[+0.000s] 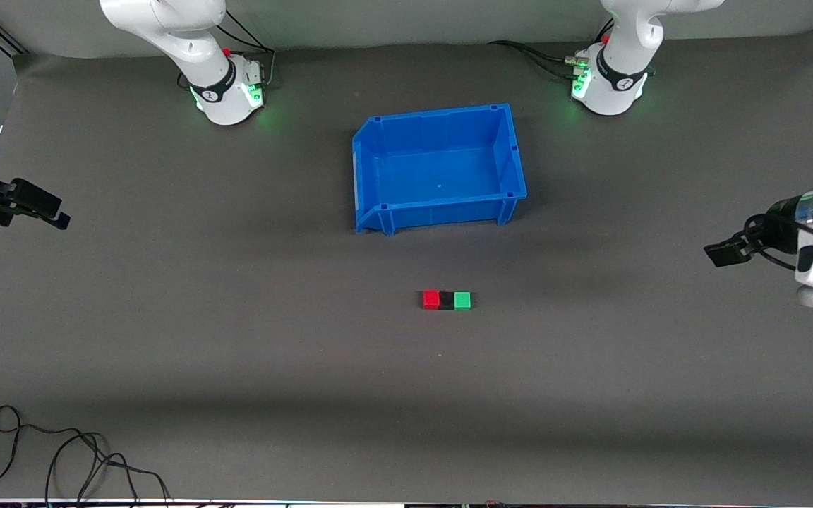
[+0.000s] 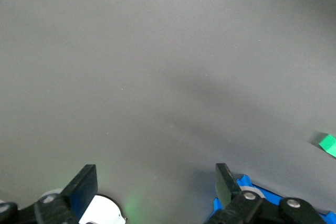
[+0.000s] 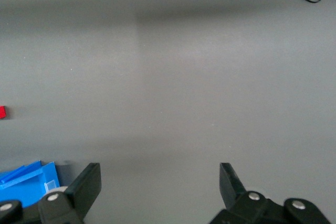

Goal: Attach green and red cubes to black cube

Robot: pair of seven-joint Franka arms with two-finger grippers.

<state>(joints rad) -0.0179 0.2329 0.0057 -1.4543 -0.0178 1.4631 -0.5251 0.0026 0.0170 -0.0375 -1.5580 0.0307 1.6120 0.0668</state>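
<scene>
Just below the frame's centre the red cube (image 1: 431,299), black cube (image 1: 447,300) and green cube (image 1: 462,300) sit touching in a row — seemingly joined. The left gripper (image 2: 156,182) and right gripper (image 3: 160,181) wait at the frame's edges, fingers apart — best to keep clear.

Blue bin (image 1: 439,169) and black cable (image 1: 61,458) on table (image 1: 237,339)

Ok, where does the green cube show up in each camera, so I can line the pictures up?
Front view: the green cube lies on the table, touching the black cube, nearer the camera than the blue bin.
Left wrist view: green cube cut off at the picture's edge.
Right wrist view: not in it; only the red cube shows.
Shared landmark: the blue bin, in all three.
</scene>
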